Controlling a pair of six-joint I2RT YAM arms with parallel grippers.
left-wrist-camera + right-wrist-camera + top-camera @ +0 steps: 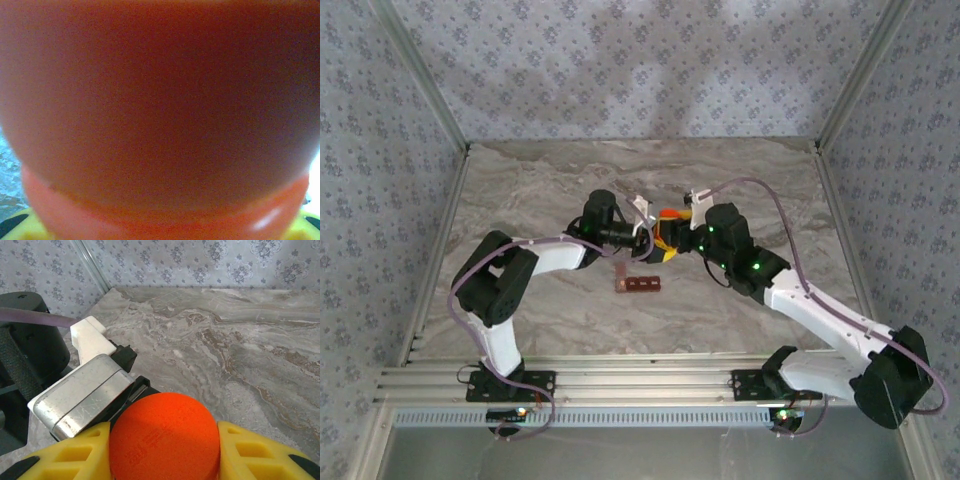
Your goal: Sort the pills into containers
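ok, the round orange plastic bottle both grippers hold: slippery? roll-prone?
The round orange bottle shows a glossy highlight, so probably slick; it could twist in the right gripper. Round body: likely rolls if laid on the marbled table.

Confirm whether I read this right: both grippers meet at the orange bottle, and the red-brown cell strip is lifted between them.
Wrong about one thing. The top external view shows the cell strip lying on the table, toward its near edge. The left gripper and right gripper do meet at the orange bottle.

Lab enclosure: aluminium frame [640,382], wallpapered walls [620,60]
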